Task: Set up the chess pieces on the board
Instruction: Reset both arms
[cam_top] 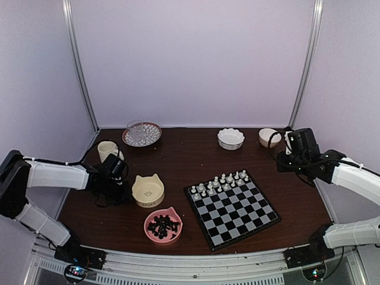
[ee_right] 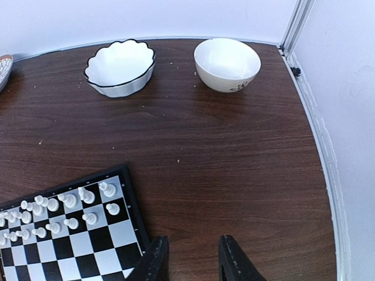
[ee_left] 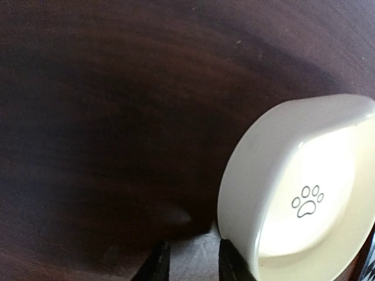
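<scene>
The board (cam_top: 259, 221) lies right of centre, black and pale checks with a dark border. Cream-white chess pieces (cam_top: 219, 183) stand in two rows along its far edge. In the right wrist view the board's corner (ee_right: 132, 202) and some of the white pieces (ee_right: 70, 202) sit at lower left. Black pieces (cam_top: 163, 225) fill a pink bowl (cam_top: 148, 221). My left gripper (ee_left: 193, 264) hangs low over bare table, open and holding nothing, its right finger (ee_left: 231, 263) beside the rim of a cream paw-print bowl (ee_left: 263, 175). My right gripper (ee_right: 193, 260) is open over bare wood, just right of the board.
The cream bowl (cam_top: 148, 190) sits left of the board. At the back stand a cup (cam_top: 107, 150), a patterned plate (cam_top: 155, 136) with a glass on it, a scalloped bowl (cam_top: 230, 138) and a round bowl (cam_top: 269, 137). Walls close in on both sides.
</scene>
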You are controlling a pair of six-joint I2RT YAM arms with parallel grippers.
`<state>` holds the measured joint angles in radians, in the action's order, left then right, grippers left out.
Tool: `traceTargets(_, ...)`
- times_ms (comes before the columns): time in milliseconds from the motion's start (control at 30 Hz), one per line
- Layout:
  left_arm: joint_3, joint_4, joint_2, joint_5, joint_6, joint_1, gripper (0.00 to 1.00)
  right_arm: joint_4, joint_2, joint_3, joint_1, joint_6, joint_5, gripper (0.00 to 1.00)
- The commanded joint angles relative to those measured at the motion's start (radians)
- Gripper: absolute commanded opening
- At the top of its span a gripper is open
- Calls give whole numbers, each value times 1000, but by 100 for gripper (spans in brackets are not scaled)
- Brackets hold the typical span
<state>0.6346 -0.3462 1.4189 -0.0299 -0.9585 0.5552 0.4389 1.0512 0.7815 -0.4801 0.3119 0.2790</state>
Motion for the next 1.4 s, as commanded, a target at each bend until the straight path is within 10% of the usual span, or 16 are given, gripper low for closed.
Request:
traceTargets(0,85,55,-5,8,91,-6,33,-1,-56,-34,29,-19,69,35)
traceTargets(233,79,10,-205,-144,219,-12,48,-203,-193,-162,59,-129,176,65)
traceTargets(567,160,-83,-287,-370,383,-34,97,-323,-105,-121,178,-226,226,91)
traceTargets(900,184,-25,-222,-540,527,-84,98,-644,0,-234,331,-284,61,100)
traceTargets(1367,-56,515,-180,-327,778,-357,92,-1055,336,-312,420,-344,-135,100)
